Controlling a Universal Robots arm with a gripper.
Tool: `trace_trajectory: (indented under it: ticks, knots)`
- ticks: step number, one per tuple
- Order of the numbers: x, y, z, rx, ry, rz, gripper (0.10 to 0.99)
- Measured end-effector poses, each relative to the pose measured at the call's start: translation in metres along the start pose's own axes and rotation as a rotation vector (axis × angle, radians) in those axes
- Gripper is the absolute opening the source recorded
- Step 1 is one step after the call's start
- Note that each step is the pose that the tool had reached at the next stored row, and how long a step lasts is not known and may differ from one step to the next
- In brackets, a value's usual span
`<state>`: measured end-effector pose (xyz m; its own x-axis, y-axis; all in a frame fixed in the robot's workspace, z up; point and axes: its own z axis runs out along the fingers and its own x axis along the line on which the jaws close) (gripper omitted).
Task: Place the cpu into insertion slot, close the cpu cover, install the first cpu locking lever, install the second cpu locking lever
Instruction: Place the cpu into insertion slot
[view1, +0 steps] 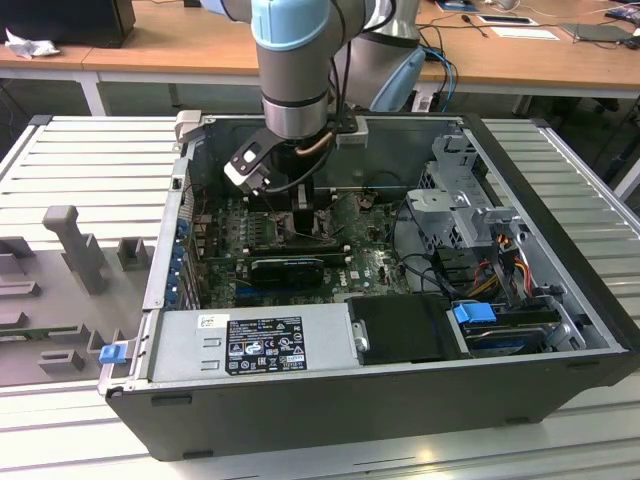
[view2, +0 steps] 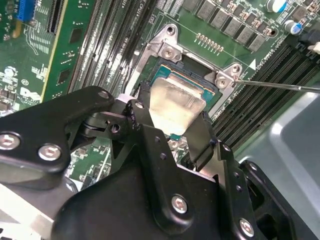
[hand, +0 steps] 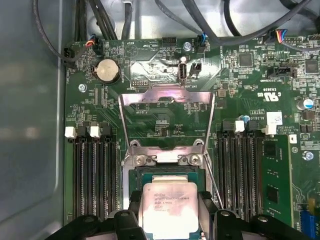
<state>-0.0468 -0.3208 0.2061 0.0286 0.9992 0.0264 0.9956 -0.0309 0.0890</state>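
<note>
Two black fingers (view2: 202, 135) of the gripper (view2: 172, 117) are open at opposite edges of the cpu (view2: 175, 102), not yet closed on it. The silvery face lies between the fingertips, directly over the insertion slot (view2: 165, 75). Whether it is fully seated I cannot tell.

In the first wrist view, the gripper (hand: 169, 200) is open around the cpu (hand: 167, 205) above the slot's (hand: 150, 173) dark rim. Just beyond the fingertips the cpu cover (hand: 167, 96) stands raised on its hinge, with green board visible through its window. Long black memory slots (hand: 90, 175) run along both flanks of the gripper.

The second wrist view adds what that one lacks: the fingers seen from the side, and a thin lever rod (view2: 275, 86) reaching away from the socket's far corner, clear of the fingers.

The exterior view gives the setting. The arm (view1: 300, 60) reaches straight down into an open computer case (view1: 300, 410), with its wrist above the motherboard (view1: 370, 265).
</note>
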Motion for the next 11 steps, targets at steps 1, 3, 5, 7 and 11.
trace_trajectory:
  ticks: [1, 3, 5, 7, 11]
  knots:
    - [0.0, 0.0, 0.0006, 0.0, -0.0001, 0.0, 0.529]
    - [0.0, 0.0, 0.0022, 0.0, -0.0001, 0.001, 0.529]
    - [0.0, -0.0001, 0.0038, 0.0, -0.0002, 0.001, 0.529]
    - [0.0, -0.0002, 0.0042, 0.0, -0.0003, 0.001, 0.529]
    - [0.0, -0.0002, 0.0042, 0.0, -0.0003, 0.001, 0.541]
